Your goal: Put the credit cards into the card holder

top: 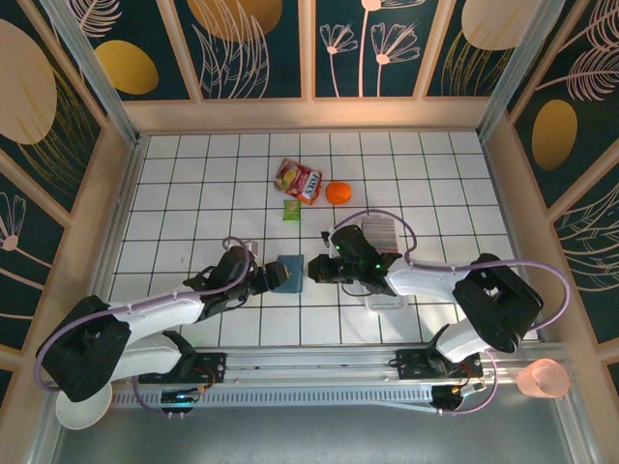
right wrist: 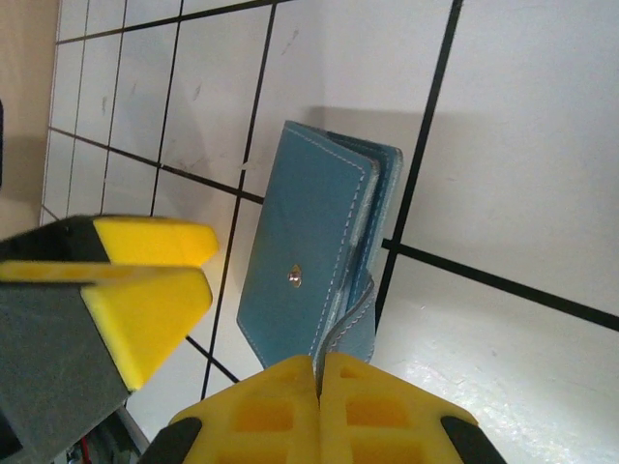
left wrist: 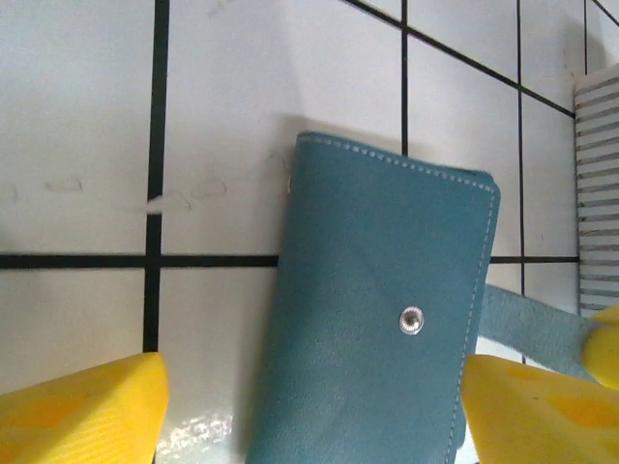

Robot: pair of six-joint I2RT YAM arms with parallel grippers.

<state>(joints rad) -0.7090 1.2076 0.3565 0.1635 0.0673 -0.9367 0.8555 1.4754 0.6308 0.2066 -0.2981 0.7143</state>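
The card holder [top: 288, 271] is a teal-blue wallet with a silver snap, folded shut on the white tiles between my two grippers. In the left wrist view the card holder [left wrist: 377, 319] lies between the wide-apart yellow fingers of my left gripper [left wrist: 309, 416], which is open, with a gap on the left side. My right gripper [right wrist: 317, 372] is shut on the wallet's closing strap [right wrist: 358, 324], which curls off the card holder [right wrist: 305, 251]. From above, the right gripper [top: 314, 271] sits at the wallet's right edge. The credit cards are out of view.
A ridged clear tray [top: 379, 232] lies behind the right wrist. Farther back are a snack bag [top: 298, 180], an orange [top: 338, 192] and a small green packet [top: 291, 209]. Wooden walls ring the tiled floor. A pink cup [top: 544, 378] stands at the near right.
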